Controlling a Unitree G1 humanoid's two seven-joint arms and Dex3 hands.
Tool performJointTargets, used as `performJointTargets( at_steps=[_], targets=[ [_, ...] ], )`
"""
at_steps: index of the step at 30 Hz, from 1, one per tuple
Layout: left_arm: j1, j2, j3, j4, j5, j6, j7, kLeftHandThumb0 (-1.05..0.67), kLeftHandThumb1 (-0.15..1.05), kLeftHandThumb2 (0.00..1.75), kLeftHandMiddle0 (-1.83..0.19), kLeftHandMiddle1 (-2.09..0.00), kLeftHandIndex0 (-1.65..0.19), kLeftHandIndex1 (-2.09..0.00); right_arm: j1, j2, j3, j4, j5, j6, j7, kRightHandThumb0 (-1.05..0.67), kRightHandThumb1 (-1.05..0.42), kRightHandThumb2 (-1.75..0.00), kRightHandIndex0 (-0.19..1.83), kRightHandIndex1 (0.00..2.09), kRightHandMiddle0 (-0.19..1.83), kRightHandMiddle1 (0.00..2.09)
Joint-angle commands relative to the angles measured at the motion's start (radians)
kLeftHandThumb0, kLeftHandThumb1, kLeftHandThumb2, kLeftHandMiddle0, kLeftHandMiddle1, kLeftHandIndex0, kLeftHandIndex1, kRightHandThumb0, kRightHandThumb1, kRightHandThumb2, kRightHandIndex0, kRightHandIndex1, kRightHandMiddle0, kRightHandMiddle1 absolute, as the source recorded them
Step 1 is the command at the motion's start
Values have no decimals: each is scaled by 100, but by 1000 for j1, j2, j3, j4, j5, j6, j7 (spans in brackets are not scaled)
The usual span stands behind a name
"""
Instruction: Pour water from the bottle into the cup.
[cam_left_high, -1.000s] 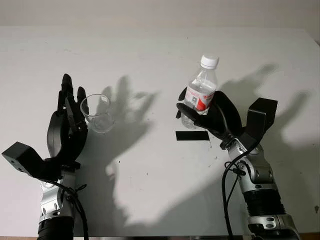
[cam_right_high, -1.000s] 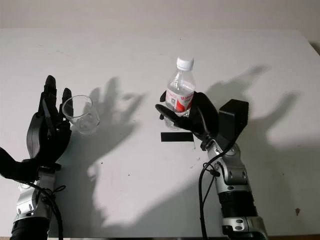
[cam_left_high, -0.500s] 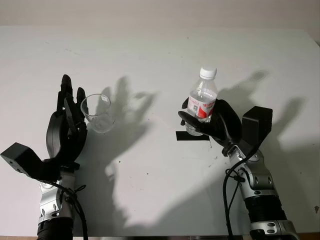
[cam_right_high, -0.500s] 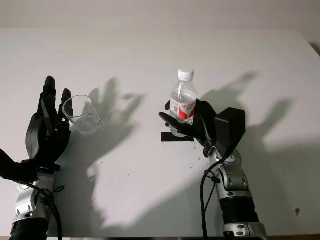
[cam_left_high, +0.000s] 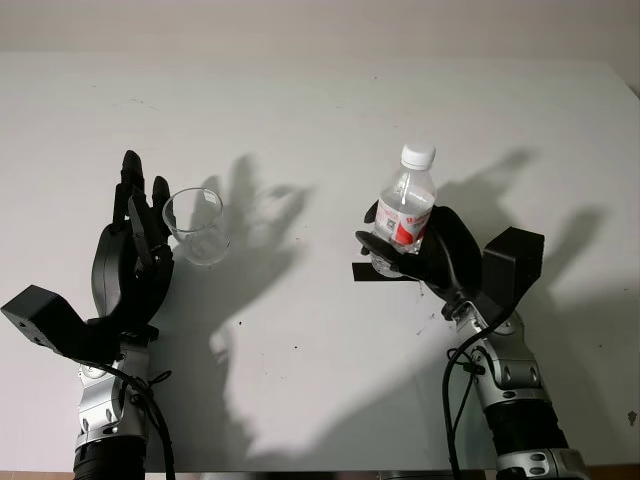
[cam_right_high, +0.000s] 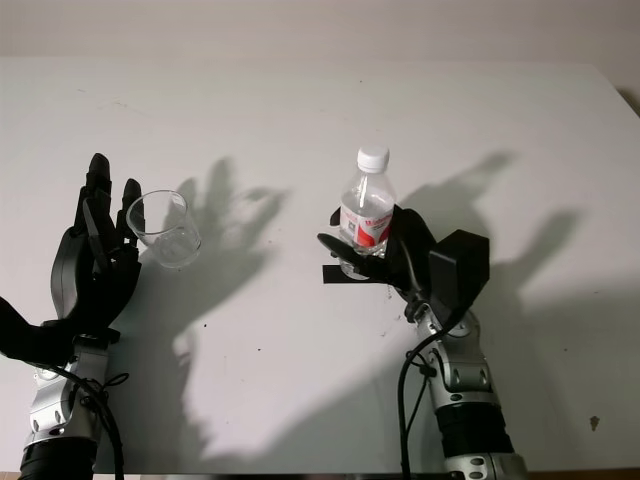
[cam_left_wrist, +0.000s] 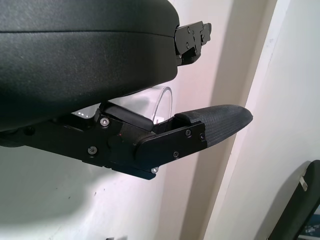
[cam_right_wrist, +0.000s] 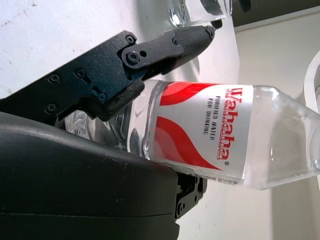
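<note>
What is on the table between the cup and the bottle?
Nothing stands there: between the cup and the bottle held by the right hand, the left eye view shows bare white table crossed by shadows.

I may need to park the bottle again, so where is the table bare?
Bare table lies beyond both hands and between cup and bottle. It is crowded where the left hand flanks the cup, and where the right hand grips the bottle over the black tape.

Clear glossy plastic bottle (cam_left_high: 403, 211), clear cup (cam_left_high: 197, 226), matt white table (cam_left_high: 320, 110)
</note>
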Motion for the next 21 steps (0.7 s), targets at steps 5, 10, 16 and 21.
performJointTargets(
  at_steps=[5,10,16,21],
  targets=[
    [25,4,3,6,3,4,2,-77,105,72,19,0,19,0,56,9,-7,54,34,-29,56,-59,-105,-11,5,138,-1,149],
    [23,5,6,8,-6,8,-8,-77,105,72,19,0,19,0,82,7,6,91,2,-116,70,-67,-105,-12,8,46,1,35],
    [22,6,7,5,-1,8,-4,-77,105,72,19,0,19,0,97,-3,20,115,-36,-165,64,-68,-105,-12,6,20,0,10],
    [20,8,7,10,-1,7,-6,-77,105,72,19,0,19,0,105,-12,28,126,-63,-199,64,-70,-104,-8,4,14,2,9]
  ],
)
